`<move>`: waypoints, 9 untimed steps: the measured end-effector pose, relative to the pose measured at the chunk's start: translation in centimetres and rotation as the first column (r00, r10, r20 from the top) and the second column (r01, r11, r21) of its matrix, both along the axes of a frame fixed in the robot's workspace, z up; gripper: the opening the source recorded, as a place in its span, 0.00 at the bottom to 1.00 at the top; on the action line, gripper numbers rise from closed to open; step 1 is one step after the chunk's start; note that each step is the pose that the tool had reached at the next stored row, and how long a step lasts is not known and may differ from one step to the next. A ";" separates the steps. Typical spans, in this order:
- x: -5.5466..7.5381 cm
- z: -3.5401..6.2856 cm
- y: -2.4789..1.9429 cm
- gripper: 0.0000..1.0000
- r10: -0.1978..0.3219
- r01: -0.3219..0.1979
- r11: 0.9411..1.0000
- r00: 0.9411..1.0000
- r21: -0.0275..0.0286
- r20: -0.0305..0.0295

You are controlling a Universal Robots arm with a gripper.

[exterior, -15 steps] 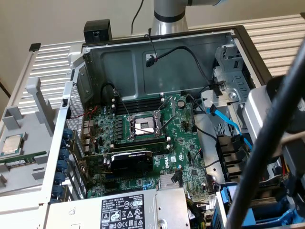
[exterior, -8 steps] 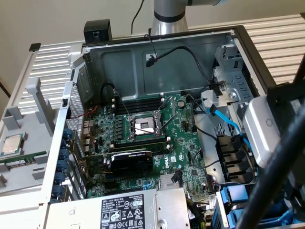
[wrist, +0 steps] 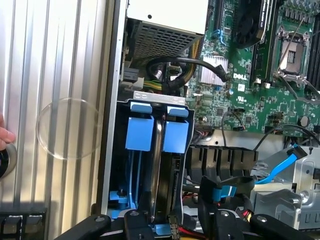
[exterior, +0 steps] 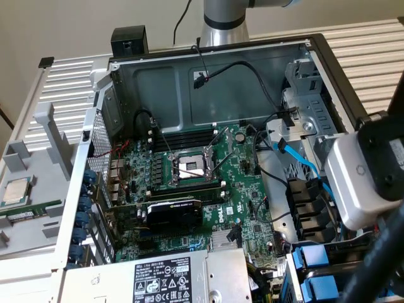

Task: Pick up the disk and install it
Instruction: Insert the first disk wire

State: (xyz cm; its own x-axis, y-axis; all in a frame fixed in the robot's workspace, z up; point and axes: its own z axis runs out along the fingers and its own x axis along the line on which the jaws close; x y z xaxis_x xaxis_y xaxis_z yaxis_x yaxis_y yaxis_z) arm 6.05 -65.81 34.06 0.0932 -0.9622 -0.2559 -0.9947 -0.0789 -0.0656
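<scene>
The disk point(wrist: 161, 167) stands edge-on in the drive bay of the open computer case, a dark slab beside the blue tab of its carrier point(wrist: 176, 136). A second blue carrier point(wrist: 139, 132) sits right next to it in the same bay. My gripper point(wrist: 176, 223) hangs over the near end of the disk, and its black fingers point(wrist: 137, 221) stand apart on either side with no contact that I can make out. In the exterior view the white wrist housing point(exterior: 353, 183) hovers over the bay, where two blue tabs point(exterior: 312, 257) show.
The motherboard point(exterior: 189, 189) with an open CPU socket point(exterior: 191, 167), a black graphics card point(exterior: 173, 214) and the power supply point(exterior: 164, 278) fill the case. A blue cable point(wrist: 280, 170) and black connectors lie beside the bay. A CPU chip point(exterior: 16, 189) rests on a grey tray outside. A person's fingertip point(wrist: 4, 135) shows at the edge.
</scene>
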 end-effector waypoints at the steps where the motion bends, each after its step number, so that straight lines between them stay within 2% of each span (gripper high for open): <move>1: 0.0 -0.03 0.00 0.49 0.000 0.000 1.000 1.000 0.000 -0.002; 3: 0.1 -0.10 -0.01 0.49 0.000 0.000 1.000 1.000 0.001 -0.004; 6: 0.2 -0.21 -0.01 0.49 0.000 0.000 1.000 1.000 0.002 -0.005; 9: 0.2 -0.22 -0.01 0.49 0.001 0.000 1.000 1.000 0.006 -0.005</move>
